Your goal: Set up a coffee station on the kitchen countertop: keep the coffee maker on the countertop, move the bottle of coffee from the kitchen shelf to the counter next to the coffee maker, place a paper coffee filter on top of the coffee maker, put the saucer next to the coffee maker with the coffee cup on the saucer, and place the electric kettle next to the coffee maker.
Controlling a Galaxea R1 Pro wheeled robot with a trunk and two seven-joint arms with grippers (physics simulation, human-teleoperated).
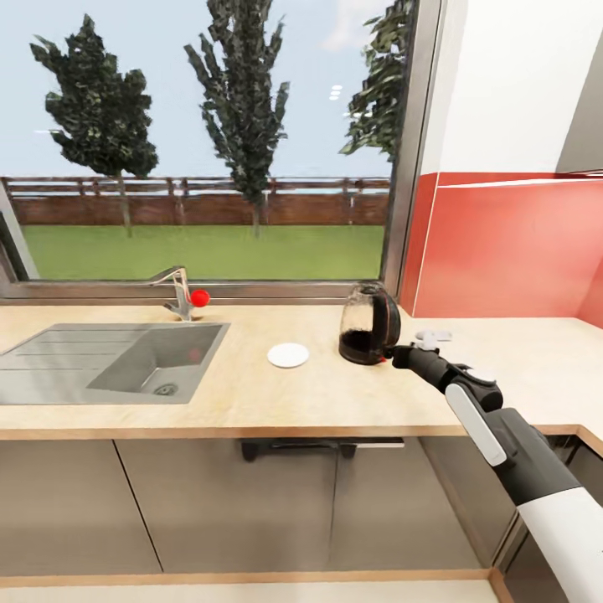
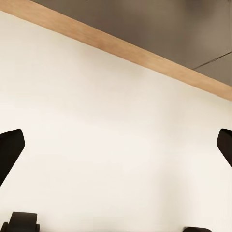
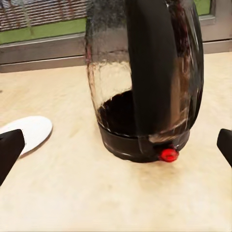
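Right gripper [image 1: 400, 355] spread wide just beside the kettle [image 1: 368, 324] near the table's [image 1: 251, 394] back edge; saucer [image 1: 288, 355] nearby; left gripper [image 2: 116, 145] spread.

Steel sink [image 1: 50, 368] lower left of frame, faucet [image 1: 176, 289] behind it with a red knob [image 1: 199, 297]. Big window [image 1: 209, 142] across the top: trees, wooden fence, lawn. Red backsplash [image 1: 511, 251] right. Grey cabinet fronts [image 1: 251, 511] below.

My right arm reaches over the kitchen countertop [image 1: 251, 402], my right gripper [image 1: 399, 355] just beside the electric kettle [image 1: 368, 324], at its handle side. The saucer [image 1: 288, 355] lies near the kettle, between it and the sink [image 1: 100, 362].
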